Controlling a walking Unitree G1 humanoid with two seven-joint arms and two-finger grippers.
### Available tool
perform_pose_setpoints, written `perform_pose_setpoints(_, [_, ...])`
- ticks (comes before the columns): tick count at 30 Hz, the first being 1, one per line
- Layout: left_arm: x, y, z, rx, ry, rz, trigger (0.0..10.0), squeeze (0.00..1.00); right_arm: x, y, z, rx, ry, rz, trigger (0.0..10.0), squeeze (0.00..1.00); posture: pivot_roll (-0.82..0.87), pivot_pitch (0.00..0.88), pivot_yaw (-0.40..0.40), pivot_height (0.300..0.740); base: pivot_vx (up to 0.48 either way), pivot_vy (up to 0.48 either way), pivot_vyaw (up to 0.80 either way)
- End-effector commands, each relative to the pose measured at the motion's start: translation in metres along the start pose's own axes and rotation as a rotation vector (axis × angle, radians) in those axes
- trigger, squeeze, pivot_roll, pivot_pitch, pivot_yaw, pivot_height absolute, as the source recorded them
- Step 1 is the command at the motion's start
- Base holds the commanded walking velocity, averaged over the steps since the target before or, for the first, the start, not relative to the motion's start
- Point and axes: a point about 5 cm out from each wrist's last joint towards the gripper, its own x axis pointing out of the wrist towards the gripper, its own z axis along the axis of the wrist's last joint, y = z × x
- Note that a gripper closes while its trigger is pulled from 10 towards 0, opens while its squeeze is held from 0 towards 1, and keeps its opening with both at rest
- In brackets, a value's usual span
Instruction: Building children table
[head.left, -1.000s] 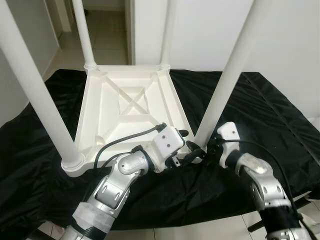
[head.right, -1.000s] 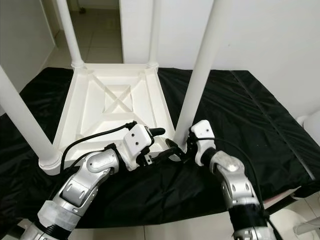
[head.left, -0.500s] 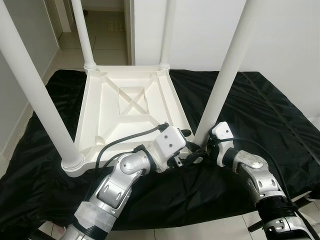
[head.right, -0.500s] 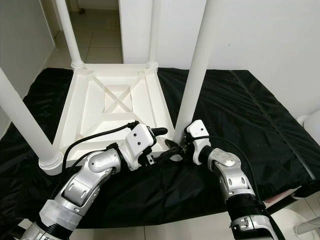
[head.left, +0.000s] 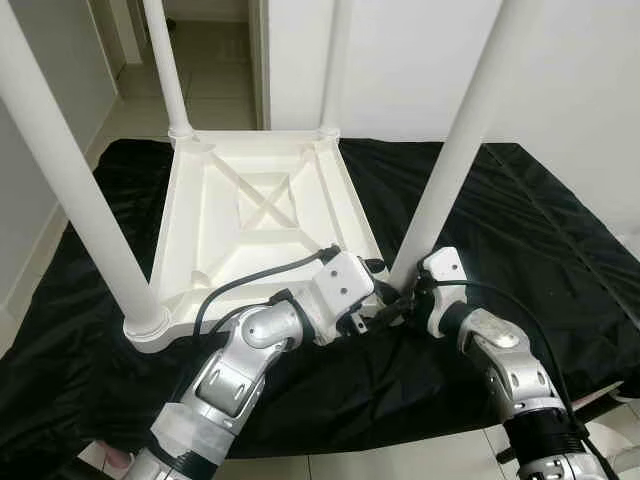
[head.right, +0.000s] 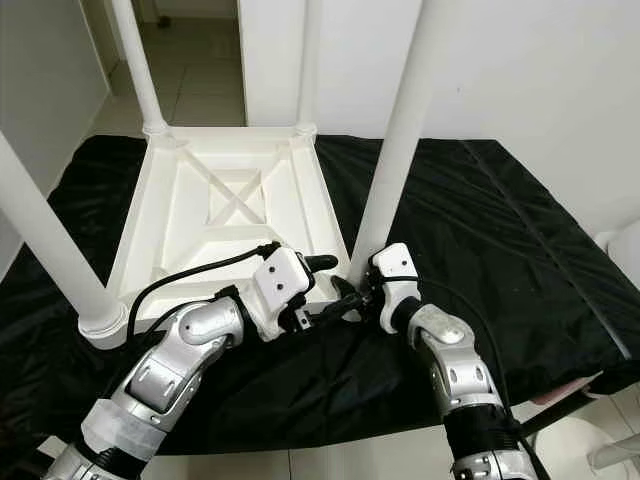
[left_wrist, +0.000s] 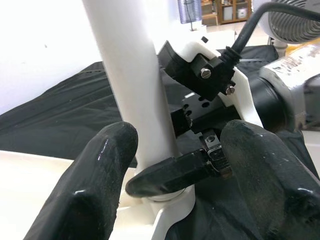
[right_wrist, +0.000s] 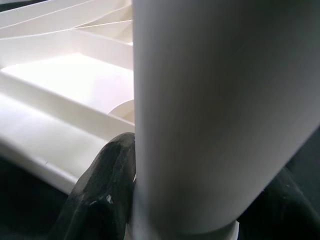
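Note:
A white children's table (head.left: 250, 215) lies upside down on a black cloth, with its legs pointing up. The near right leg (head.left: 450, 170) stands in its corner socket. My right gripper (head.left: 410, 296) is shut around the base of that leg; in the right wrist view its black fingers (right_wrist: 107, 185) press on both sides of the leg (right_wrist: 220, 110). My left gripper (head.left: 384, 293) is open just left of the same socket. In the left wrist view its fingers (left_wrist: 95, 180) straddle the leg (left_wrist: 132, 75) without closing on it.
Three other legs rise from the near left (head.left: 75, 190), far left (head.left: 165, 65) and far right (head.left: 335, 65) corners. The black cloth (head.left: 530, 220) reaches to a white wall on the right. Tiled floor (head.left: 215, 85) and a doorway lie behind.
My right gripper has stayed around the base of the near right leg. My left gripper has held its place by the socket.

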Motion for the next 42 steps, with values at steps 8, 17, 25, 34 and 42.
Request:
perform_pose_setpoints(8, [0.001,-0.004,-0.003,-0.017,0.012,-0.02,10.0,0.0,-0.005,0.015,-0.006,0.105,0.035,-0.225,10.0,0.0,-0.15,0.0,-0.028,0.74,0.0,0.0,0.0])
perform_pose_setpoints(17, [0.0,-0.005,-0.004,-0.015,0.016,-0.024,10.0,0.0,-0.001,0.041,-0.001,0.213,0.013,-0.488,10.0,0.0,-0.14,0.0,-0.031,0.74,0.0,0.0,0.0])
perform_pose_setpoints(25, [-0.005,-0.006,-0.006,-0.024,0.023,-0.025,10.0,0.0,-0.001,0.049,0.008,0.26,-0.01,-0.585,10.0,0.0,-0.14,0.0,-0.038,0.74,0.0,0.0,0.0])
perform_pose_setpoints(34, [-0.018,-0.005,-0.015,-0.037,0.059,-0.021,10.0,0.0,-0.01,0.042,0.008,0.268,-0.023,-0.583,10.0,1.0,-0.13,0.0,-0.047,0.74,0.0,0.0,0.0])
perform_pose_setpoints(42, [-0.027,-0.006,-0.025,-0.057,0.099,-0.012,10.0,0.0,-0.022,0.027,0.009,0.218,-0.064,-0.415,10.0,0.0,-0.13,0.0,-0.037,0.74,0.0,0.0,0.0])
